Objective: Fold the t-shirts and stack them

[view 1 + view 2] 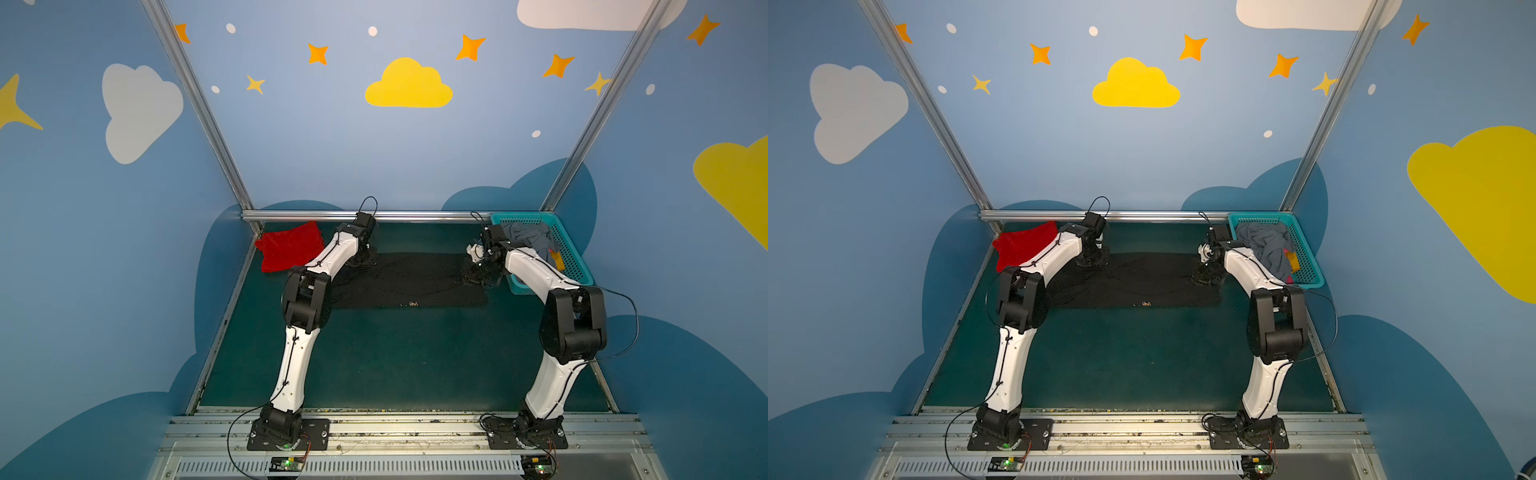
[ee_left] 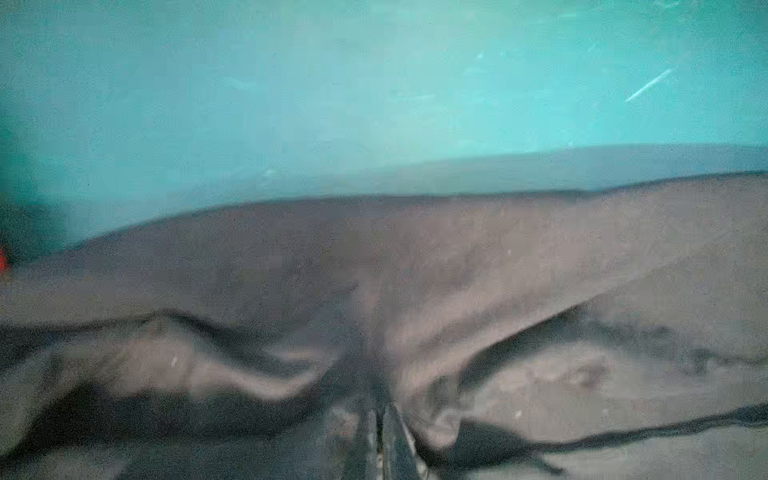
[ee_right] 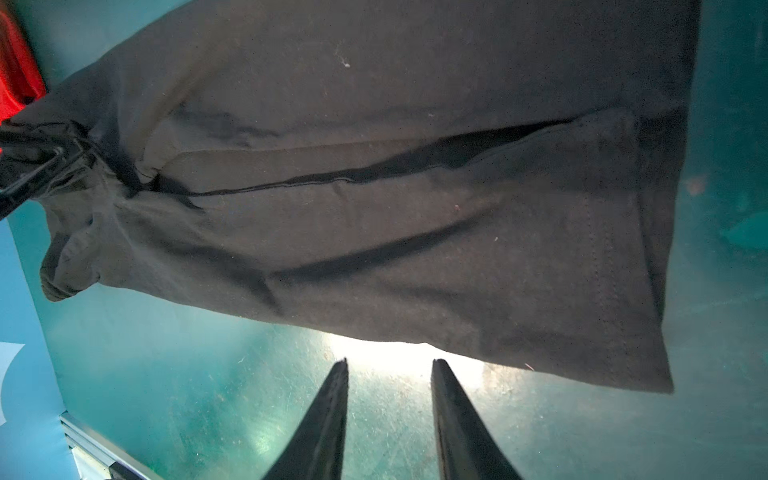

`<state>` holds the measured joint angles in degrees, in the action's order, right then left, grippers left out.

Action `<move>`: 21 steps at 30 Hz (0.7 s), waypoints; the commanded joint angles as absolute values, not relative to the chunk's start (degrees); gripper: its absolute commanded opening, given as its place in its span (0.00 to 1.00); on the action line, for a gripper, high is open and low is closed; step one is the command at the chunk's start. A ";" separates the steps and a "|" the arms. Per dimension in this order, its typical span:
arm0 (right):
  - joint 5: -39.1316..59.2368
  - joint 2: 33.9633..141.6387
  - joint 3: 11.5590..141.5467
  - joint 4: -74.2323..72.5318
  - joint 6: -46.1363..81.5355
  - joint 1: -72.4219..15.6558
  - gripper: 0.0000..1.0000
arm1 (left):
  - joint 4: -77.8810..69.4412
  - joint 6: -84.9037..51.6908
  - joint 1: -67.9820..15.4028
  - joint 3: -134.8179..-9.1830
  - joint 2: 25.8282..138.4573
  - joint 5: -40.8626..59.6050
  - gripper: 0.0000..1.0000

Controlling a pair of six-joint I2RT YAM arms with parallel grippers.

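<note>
Black t-shirt [image 1: 415, 278] is bunching limply in our clamped left gripper [image 2: 378, 415]. We are hovering the right gripper [image 3: 388, 365], jaws apart, beside its right edge.

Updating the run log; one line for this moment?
black t-shirt: spread centrally | left hand: pinching it | right hand: open, empty | red t-shirt: far-left corner

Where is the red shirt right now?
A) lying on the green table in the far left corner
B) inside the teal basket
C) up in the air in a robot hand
A: the red shirt lies flat on the green table by the far left corner, far from the teal basket.
</note>
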<state>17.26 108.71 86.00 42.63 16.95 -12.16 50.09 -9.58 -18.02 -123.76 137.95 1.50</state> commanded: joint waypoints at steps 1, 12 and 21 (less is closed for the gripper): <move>17.93 110.09 87.87 44.53 17.06 -12.73 0.36 | 53.43 -3.06 -17.75 -126.88 139.42 3.23 0.13; 18.00 111.01 89.54 45.62 16.79 -14.51 0.36 | 45.64 -4.57 -17.49 -125.33 132.90 1.71 0.66; 19.04 113.77 92.31 45.55 15.62 -15.45 0.36 | 35.34 -14.52 -16.91 -100.57 109.74 -7.47 0.44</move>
